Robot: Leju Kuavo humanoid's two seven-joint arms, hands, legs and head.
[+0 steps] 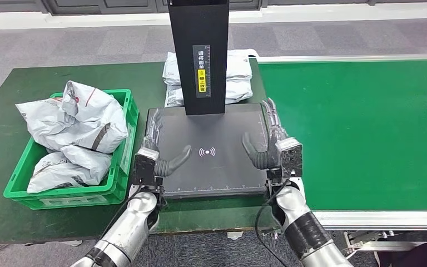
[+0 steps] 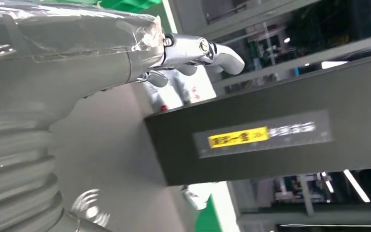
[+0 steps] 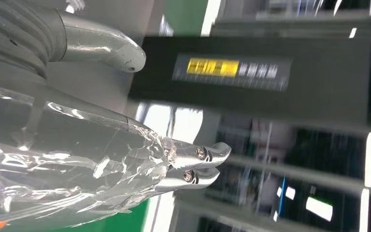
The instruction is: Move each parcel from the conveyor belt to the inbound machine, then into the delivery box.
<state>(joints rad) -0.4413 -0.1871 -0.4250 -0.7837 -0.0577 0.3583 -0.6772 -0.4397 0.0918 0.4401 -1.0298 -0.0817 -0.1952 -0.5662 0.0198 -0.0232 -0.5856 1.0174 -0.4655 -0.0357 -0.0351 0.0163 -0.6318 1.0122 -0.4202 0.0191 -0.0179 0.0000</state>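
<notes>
Both hands hang spread and empty at either edge of the flat black scanning plate (image 1: 211,153), left hand (image 1: 157,153), right hand (image 1: 269,146). Grey plastic parcels (image 1: 69,130) fill the green crate (image 1: 123,161); white parcels (image 1: 236,75) wait behind the scanner's black post (image 1: 199,55), so neither hand blocks the plate.

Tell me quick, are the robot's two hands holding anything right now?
Left hand: open, holding nothing, over the black scanner plate.
Right hand: open, holding nothing, over the same plate.
</notes>
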